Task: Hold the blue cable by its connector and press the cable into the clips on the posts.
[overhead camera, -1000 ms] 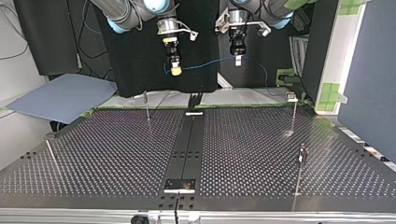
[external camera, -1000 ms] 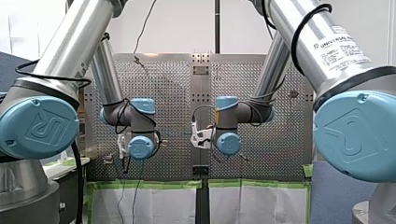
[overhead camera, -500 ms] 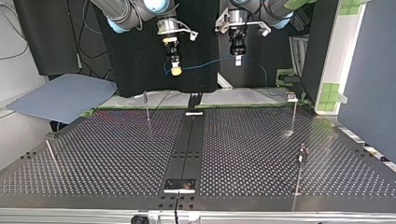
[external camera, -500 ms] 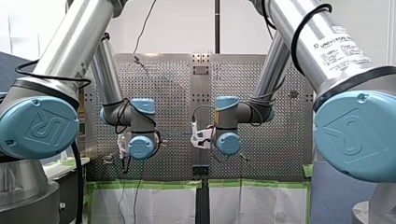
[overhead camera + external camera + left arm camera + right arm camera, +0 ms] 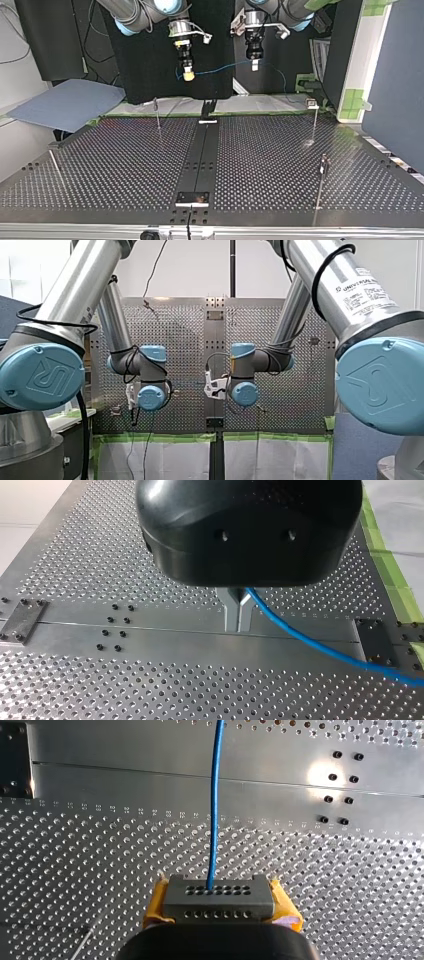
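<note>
Two silver tubular arms (image 5: 75, 295) with light blue joint caps (image 5: 42, 377) and looped black cables (image 5: 327, 270); my right arm (image 5: 310, 260) bears lettering (image 5: 367, 292), my right gripper (image 5: 218, 900) yellow pads (image 5: 156, 902).

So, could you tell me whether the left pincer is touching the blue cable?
Touching. The left wrist view shows the left pincer shut on the cable, which runs out sideways from its grip.

Blue cable (image 5: 220, 68) between my right claw (image 5: 188, 76) and my left claw (image 5: 255, 65), posts (image 5: 158, 116) on perforated table (image 5: 125, 165)
</note>
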